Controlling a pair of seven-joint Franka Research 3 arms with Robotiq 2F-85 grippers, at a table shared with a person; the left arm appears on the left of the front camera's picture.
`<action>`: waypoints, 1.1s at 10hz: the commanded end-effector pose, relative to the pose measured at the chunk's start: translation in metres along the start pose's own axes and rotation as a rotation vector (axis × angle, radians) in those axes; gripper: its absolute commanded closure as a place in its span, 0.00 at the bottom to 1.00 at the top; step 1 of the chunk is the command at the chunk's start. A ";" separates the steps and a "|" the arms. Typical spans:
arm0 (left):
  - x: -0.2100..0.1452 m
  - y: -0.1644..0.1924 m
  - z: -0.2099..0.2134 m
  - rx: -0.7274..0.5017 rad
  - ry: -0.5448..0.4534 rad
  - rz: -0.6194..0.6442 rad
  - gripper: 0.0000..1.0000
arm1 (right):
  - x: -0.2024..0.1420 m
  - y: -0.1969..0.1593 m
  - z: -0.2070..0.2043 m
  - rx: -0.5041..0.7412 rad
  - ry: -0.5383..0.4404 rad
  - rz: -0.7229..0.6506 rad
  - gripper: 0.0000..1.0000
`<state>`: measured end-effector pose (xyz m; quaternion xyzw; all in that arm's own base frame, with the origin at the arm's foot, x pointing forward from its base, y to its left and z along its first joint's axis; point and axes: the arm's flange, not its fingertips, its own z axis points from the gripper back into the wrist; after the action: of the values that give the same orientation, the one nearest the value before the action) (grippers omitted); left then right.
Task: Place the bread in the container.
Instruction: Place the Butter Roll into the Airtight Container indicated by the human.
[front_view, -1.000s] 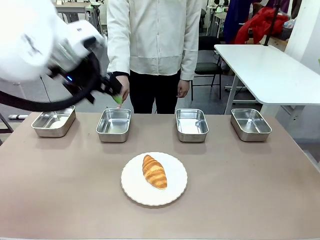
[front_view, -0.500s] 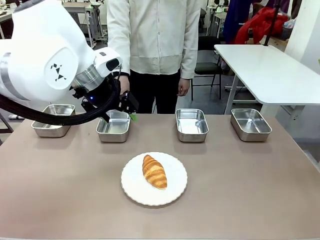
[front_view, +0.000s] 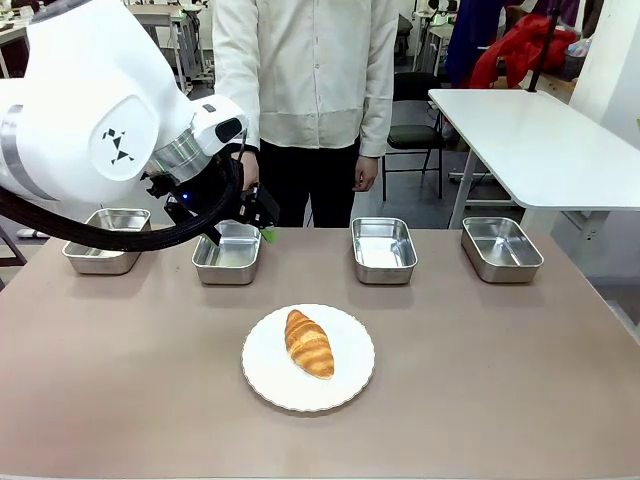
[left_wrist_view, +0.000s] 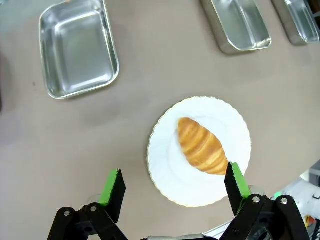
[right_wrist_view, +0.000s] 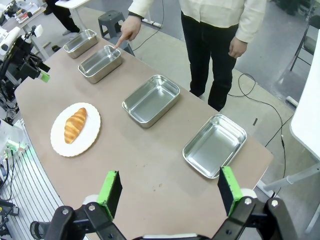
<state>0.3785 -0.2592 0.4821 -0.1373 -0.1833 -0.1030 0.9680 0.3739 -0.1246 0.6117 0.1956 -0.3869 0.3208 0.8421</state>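
Four trays (front_view: 384, 250) along far edge; bread (front_view: 309, 343) mid-table, plated.

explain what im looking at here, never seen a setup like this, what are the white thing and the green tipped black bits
The big white thing is a robot arm; there are two, at a table across from a person. One picture looks across the table. The other two come from cameras on each arm's wrist, so the black, green-tipped prongs at the bottom are that arm's own pincer: the left pincer and the right pincer. Both are open and hold nothing. On the table a croissant lies on a white plate, with four steel trays in a row beyond it. The person's hand points at the second tray from the left.
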 end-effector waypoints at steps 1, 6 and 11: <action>0.002 -0.026 -0.026 0.046 0.062 0.122 0.00 | 0.001 -0.002 0.000 0.014 -0.026 0.017 0.00; -0.020 -0.065 -0.071 0.047 0.264 0.471 0.00 | 0.001 -0.002 0.000 0.014 -0.026 0.017 0.00; -0.040 -0.071 -0.095 0.089 0.316 0.516 0.00 | 0.001 -0.002 0.000 0.014 -0.026 0.017 0.00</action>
<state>0.3522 -0.3533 0.3900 -0.1162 0.0153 0.1441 0.9826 0.3738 -0.1247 0.6117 0.1955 -0.3868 0.3207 0.8422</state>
